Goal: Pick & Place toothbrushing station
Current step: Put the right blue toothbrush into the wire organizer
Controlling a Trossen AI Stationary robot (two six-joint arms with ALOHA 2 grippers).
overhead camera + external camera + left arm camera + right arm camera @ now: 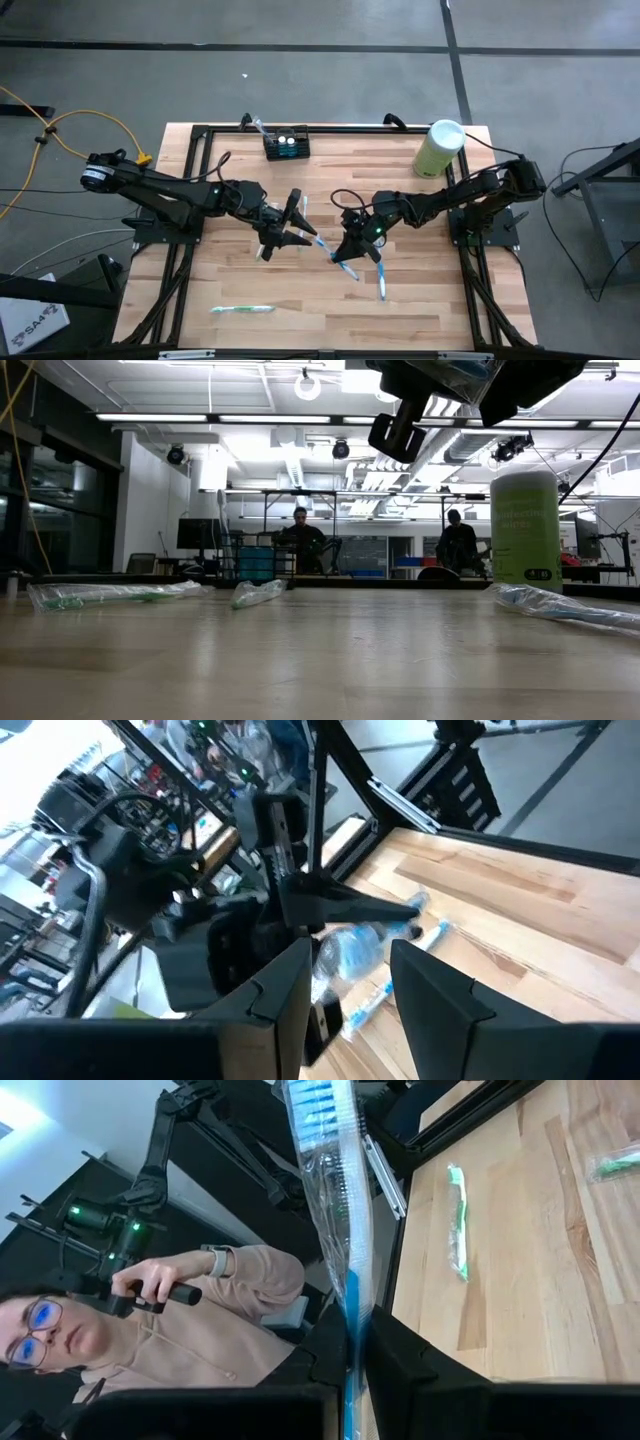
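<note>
The black slotted holder [286,146] stands on the table near its far edge. My right gripper [350,250] is at mid-table, above the tabletop, shut on a blue toothbrush in a clear wrapper [322,243]. The toothbrush also shows in the right wrist view [335,1200], its bristle head far from the fingers. My left gripper [300,232] is open just to the left. Its fingers [430,995] face the wrapper's free end [350,950]; I see no touch. My right gripper pinches the wrapped toothbrush by its handle [350,1315] between its two fingers, through the clear wrapper. The brush sticks out forward past the fingertips toward my left gripper. It is lifted clear of the table.
A pale green cylinder with a white lid [438,148] stands at the far right. A second blue wrapped toothbrush [381,282] lies right of centre. A green wrapped one [240,309] lies near the front edge. A person holding controllers [150,1320] is beyond the table.
</note>
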